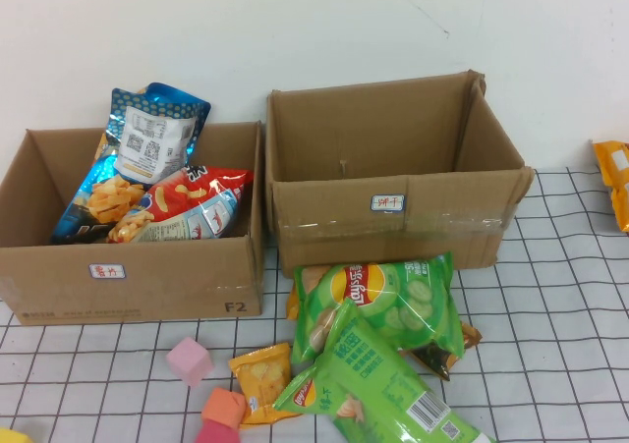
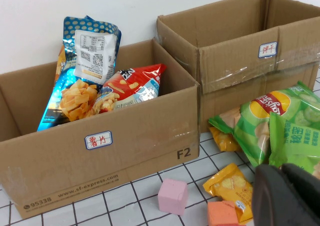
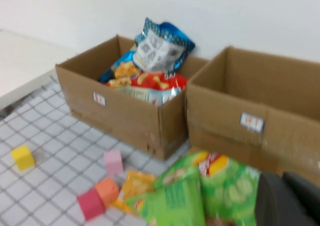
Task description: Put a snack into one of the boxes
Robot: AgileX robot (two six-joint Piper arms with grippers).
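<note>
Two open cardboard boxes stand at the back of the table. The left box (image 1: 138, 281) holds a blue snack bag (image 1: 147, 138) and a red snack bag (image 1: 192, 202). The right box (image 1: 393, 207) shows nothing inside. In front of the right box lie a green Lay's bag (image 1: 383, 301), a second green bag (image 1: 383, 389) and a small yellow cracker packet (image 1: 260, 379). Neither gripper shows in the high view. My left gripper (image 2: 285, 186) is shut and empty, held up short of the green bags (image 2: 280, 121). My right gripper (image 3: 286, 193) looks shut and empty, high above the table.
A pink cube (image 1: 189, 359), an orange cube (image 1: 224, 407) and a yellow cube (image 3: 22, 157) lie on the checked table in front of the left box. An orange packet (image 1: 614, 183) lies at the far right edge. A white wall stands behind the boxes.
</note>
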